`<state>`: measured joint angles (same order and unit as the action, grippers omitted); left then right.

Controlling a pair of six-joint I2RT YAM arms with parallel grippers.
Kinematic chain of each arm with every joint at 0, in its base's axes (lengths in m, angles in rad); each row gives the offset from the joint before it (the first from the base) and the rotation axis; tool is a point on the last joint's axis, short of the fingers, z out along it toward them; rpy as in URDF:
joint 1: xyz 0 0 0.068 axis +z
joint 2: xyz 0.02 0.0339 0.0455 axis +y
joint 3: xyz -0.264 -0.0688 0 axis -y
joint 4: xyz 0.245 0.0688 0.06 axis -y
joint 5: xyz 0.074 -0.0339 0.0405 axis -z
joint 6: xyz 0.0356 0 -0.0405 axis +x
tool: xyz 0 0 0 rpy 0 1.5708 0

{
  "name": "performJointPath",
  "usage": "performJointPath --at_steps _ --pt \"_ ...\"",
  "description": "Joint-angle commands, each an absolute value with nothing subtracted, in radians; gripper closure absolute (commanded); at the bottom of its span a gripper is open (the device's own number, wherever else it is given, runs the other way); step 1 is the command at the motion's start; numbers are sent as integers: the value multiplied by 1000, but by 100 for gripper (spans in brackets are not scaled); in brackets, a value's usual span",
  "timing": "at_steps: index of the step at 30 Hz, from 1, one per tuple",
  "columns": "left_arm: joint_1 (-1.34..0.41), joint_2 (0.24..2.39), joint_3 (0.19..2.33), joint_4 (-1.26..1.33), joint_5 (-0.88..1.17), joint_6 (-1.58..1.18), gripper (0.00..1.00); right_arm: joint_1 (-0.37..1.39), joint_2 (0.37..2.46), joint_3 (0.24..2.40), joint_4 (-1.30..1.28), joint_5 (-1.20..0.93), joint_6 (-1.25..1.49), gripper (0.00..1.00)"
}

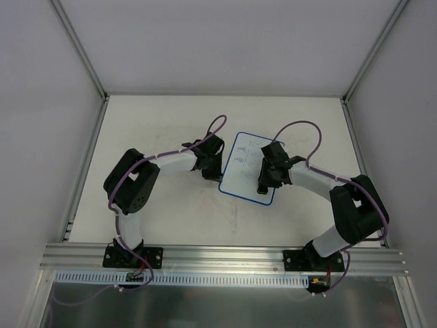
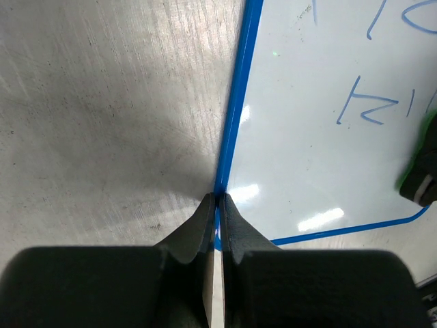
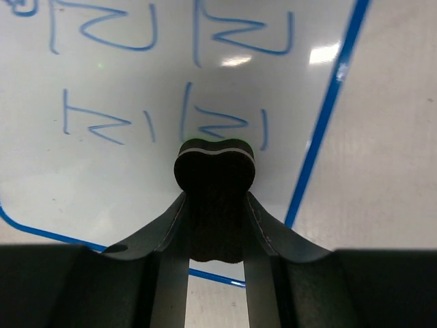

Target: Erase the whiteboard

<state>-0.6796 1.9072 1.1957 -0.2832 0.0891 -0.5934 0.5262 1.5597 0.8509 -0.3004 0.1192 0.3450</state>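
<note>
- Whiteboard lies flat on the table, its face bearing blue handwritten marks.
- My left gripper is at the whiteboard's left edge, jaws clamped on its blue rim.
- My right gripper is over the whiteboard's face, jaws gripping the eraser, whose end is at the marks.

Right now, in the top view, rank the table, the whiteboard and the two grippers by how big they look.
1. table
2. whiteboard
3. left gripper, pinching the whiteboard's rim, and right gripper, holding the eraser: these look alike, so unranked.
</note>
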Motion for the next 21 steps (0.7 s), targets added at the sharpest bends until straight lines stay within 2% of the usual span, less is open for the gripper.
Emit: performJointPath --at_steps 1,13,19,20,21 --pt "-676 1985 1120 -465 6 -577 100 508 1536 784 -436 193 402 100" --pt "-666 1939 1066 -465 -21 -592 100 515 1532 769 -495 109 439 100" --pt "-663 1899 1052 -465 -12 -598 100 643 1589 842 -500 11 355 100" --pt "-663 1890 1052 -463 -8 -600 98 658 1595 873 -508 12 347 100" --pt "-663 1887 1052 -463 -5 -604 91 673 1601 883 -511 14 344 100"
